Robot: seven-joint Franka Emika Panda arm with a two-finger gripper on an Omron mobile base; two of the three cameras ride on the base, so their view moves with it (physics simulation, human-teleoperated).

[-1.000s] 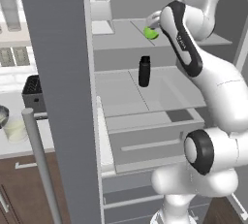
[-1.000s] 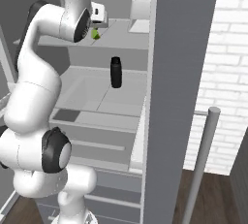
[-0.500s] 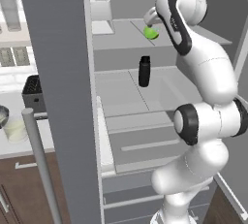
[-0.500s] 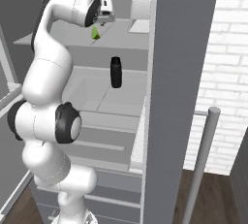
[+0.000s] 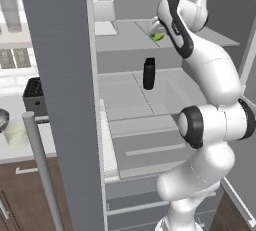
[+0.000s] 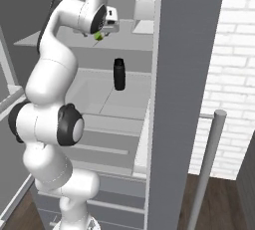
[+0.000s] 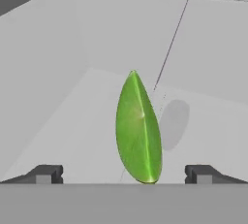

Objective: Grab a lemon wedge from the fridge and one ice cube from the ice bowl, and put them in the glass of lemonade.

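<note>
Jaws of the gripper (image 7: 123,174) are spread wide around the lemon wedge (image 7: 138,128), seen mid-frame on the fridge shelf (image 7: 72,136); closure should be centred on its thickest part.

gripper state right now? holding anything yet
Gripper: open, holding nothing; its fingertips stand wide apart on either side of the lemon wedge on the fridge shelf.
</note>
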